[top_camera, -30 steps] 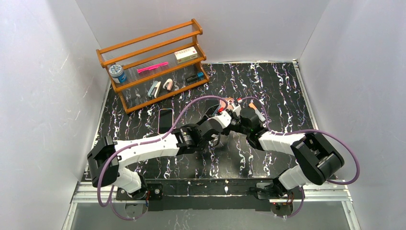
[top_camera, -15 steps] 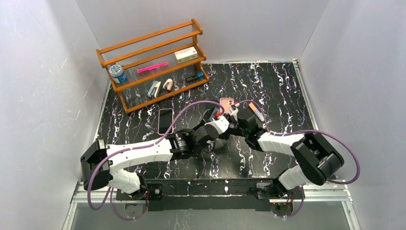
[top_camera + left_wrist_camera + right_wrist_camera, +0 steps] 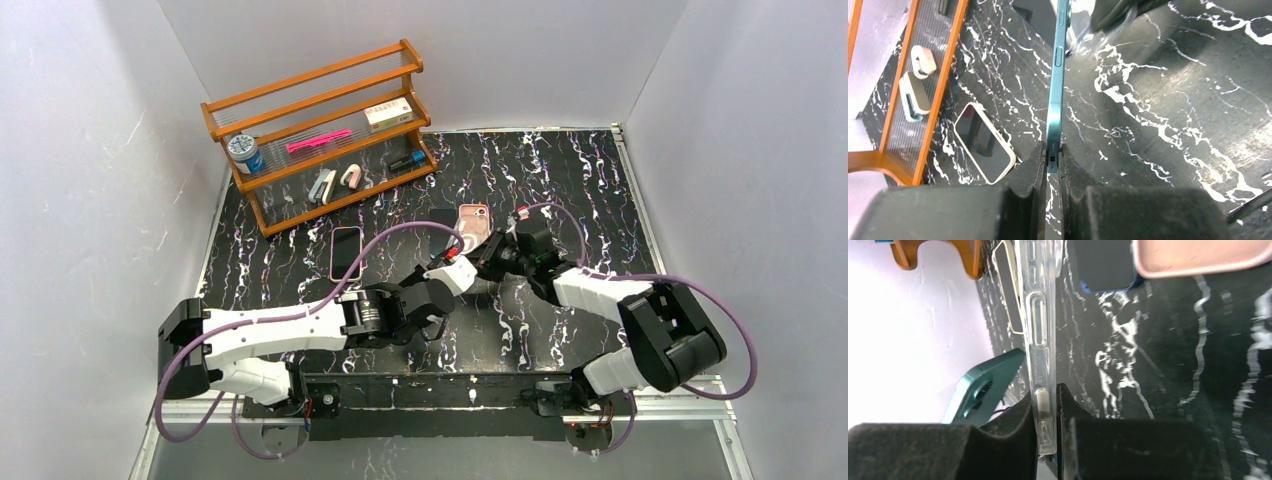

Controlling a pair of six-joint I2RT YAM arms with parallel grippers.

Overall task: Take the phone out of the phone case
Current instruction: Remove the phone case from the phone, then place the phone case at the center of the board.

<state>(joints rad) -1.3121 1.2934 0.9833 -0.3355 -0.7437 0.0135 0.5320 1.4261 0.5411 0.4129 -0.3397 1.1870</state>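
Two arms on show, same build. The left arm [image 3: 270, 328] runs white shells between chunky black joints, and the right arm [image 3: 600, 290] matches it, with a big black block at the elbow. A purple left cable [image 3: 400, 229] loops off one, and a purple right cable [image 3: 744, 330] bows off the other. Up close, the left fingers [image 3: 1025, 172] are matte black, grainy wedges; the right fingers [image 3: 1003, 432] look the same.

Top view: high behind arm bases, facing down on black white-veined desk [image 3: 580, 170]. Wrist views: close, low, past left hand [image 3: 1052, 152] and right hand [image 3: 1046, 392]. All share orange wooden rack [image 3: 318, 125].
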